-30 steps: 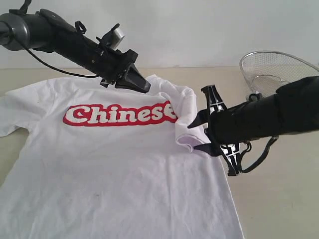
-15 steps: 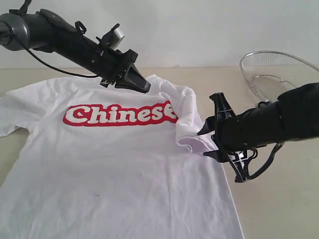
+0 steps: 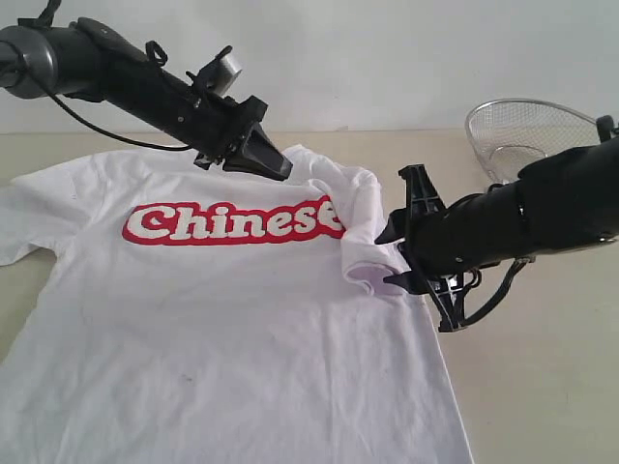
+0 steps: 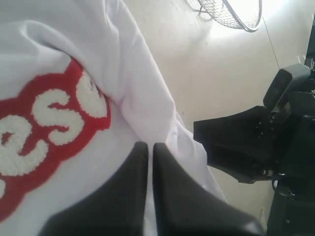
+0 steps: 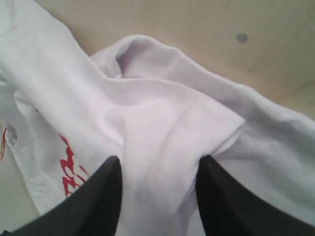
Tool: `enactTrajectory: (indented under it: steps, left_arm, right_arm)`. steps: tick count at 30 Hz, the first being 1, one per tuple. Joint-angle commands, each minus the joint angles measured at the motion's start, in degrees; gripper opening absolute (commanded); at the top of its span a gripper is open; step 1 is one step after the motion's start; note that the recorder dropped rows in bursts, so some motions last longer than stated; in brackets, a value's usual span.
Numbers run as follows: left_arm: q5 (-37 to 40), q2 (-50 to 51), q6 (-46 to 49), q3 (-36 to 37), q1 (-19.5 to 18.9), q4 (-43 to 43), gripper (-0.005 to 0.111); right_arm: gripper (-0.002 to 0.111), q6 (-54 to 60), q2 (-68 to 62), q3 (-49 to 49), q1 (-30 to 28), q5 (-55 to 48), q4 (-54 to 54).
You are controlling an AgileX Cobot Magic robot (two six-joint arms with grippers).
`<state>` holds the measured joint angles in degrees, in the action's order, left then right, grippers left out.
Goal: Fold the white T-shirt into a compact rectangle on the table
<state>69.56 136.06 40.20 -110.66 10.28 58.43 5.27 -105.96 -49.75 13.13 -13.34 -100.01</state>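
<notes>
Left pincer point(image 3: 279, 166) hovered shut above the shoulder of the white T-shirt point(image 3: 222, 329), while the right pincer point(image 3: 384, 261) straddled the folded sleeve point(image 3: 360, 274), jaws apart.

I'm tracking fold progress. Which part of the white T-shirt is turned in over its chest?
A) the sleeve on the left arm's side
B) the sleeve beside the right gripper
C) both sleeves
B: the sleeve by the right gripper lies bunched over the white T-shirt, covering the end of the red lettering; the other sleeve lies spread flat on the table.
</notes>
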Motion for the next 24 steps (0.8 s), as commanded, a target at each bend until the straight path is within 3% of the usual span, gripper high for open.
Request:
enactTrajectory:
  steps: [1,5,10,24]
  left_arm:
    - [0.4,-0.68,-0.06,-0.04,0.22,0.46,0.004]
    - [0.4,-0.68,0.06,-0.04,0.22,0.46,0.004]
    - [0.4,-0.68,0.06,-0.04,0.22,0.46,0.004]
    - [0.4,-0.68,0.06,-0.04,0.22,0.46,0.004]
  right_arm:
    - [0.042,-0.03,-0.38,-0.37,0.15,1.66,0.07]
    - [0.04,0.62,-0.51,-0.37,0.15,1.54,0.07]
    - [0.0,2.34,-0.51,-0.37,0.15,2.16,0.07]
    - [0.0,21.98,-0.51,-6.48,0.04,8.7,0.07]
